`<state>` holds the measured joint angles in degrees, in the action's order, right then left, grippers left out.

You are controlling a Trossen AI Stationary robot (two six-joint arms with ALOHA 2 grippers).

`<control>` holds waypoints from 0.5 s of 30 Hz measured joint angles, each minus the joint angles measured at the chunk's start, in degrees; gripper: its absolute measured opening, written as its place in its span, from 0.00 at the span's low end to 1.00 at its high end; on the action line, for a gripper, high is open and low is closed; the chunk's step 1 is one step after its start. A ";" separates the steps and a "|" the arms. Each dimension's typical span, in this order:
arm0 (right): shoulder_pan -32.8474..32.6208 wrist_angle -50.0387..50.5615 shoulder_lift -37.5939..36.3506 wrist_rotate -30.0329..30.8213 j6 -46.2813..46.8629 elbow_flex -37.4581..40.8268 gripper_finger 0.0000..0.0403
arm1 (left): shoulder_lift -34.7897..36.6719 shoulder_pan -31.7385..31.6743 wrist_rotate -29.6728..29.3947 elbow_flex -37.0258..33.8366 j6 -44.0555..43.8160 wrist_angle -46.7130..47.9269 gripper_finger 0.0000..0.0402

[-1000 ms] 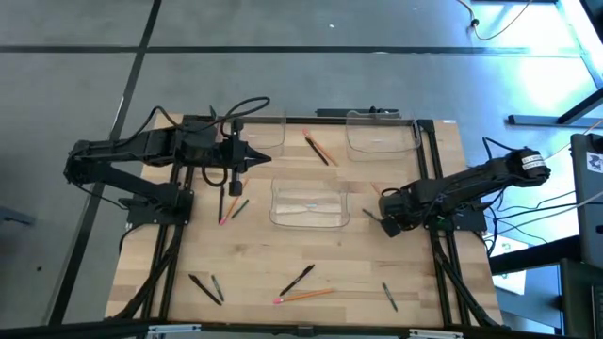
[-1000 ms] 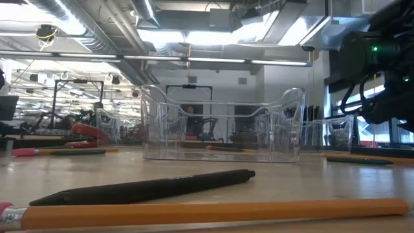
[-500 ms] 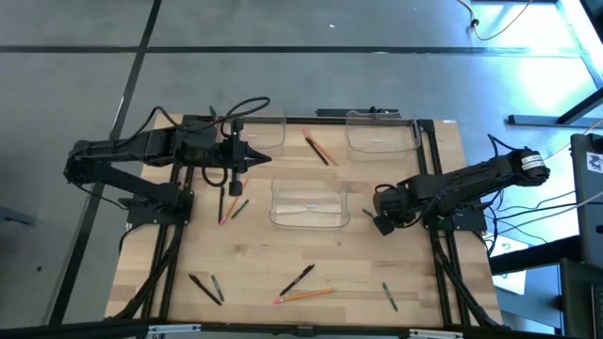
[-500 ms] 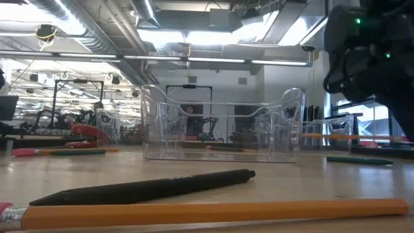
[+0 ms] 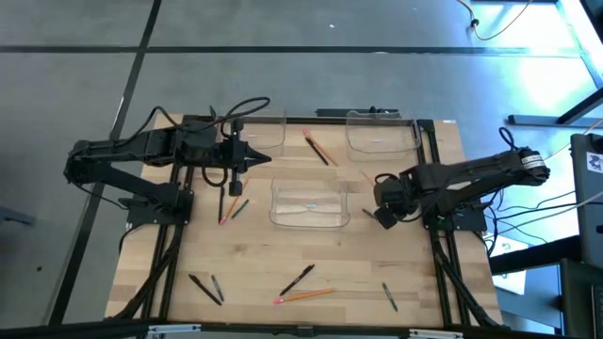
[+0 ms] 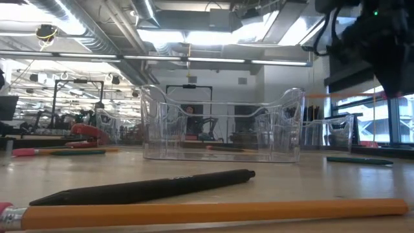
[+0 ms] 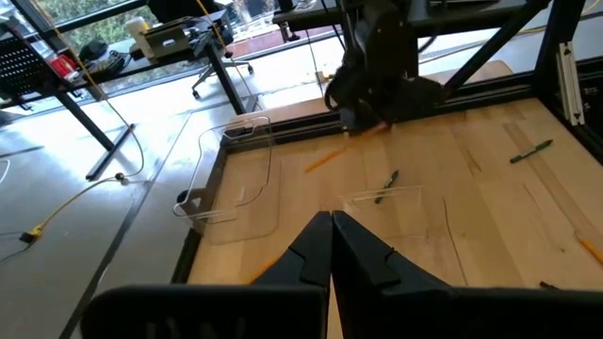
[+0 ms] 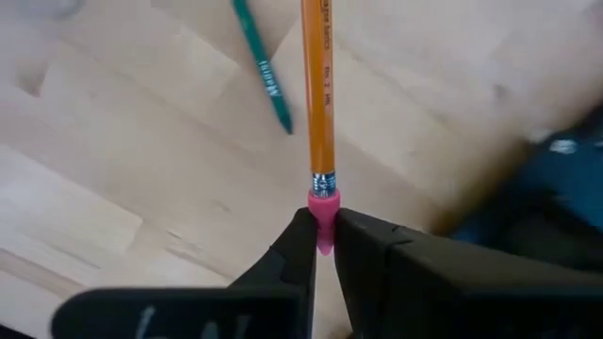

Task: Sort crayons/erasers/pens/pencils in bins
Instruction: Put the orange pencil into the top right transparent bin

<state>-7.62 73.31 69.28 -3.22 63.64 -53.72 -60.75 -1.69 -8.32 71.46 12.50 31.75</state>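
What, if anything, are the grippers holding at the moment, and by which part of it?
The right gripper pinches an orange pencil by its pink eraser end, lifted off the table. The left gripper is shut and holds nothing.

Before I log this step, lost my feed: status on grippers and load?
Right gripper shut on long orange pencil at its pink eraser end, lifted off table. Left gripper shut, empty. Nothing blocking middle clear plastic bin.

Beside my right hand point(image 5: 384, 217) the middle bin point(image 5: 307, 204) blocks passage leftward, a green crayon point(image 5: 368, 215) lies between, and bare bench point(image 5: 358, 264) lies open nearer the front.
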 joint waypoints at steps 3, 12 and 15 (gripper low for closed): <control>0.40 4.27 0.00 2.62 -2.16 -2.99 0.08 | 0.00 0.02 0.00 0.00 0.01 0.00 0.00; 11.31 10.83 -0.04 9.35 -18.31 -10.37 0.08 | 0.00 0.02 0.00 -0.02 0.01 0.00 0.00; 17.39 10.82 -0.04 11.20 -26.59 -12.40 0.08 | 0.00 0.00 0.00 -0.02 -0.01 0.01 0.00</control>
<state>9.78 84.13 69.23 7.98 37.04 -66.12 -60.75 -1.69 -8.32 71.44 12.49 31.76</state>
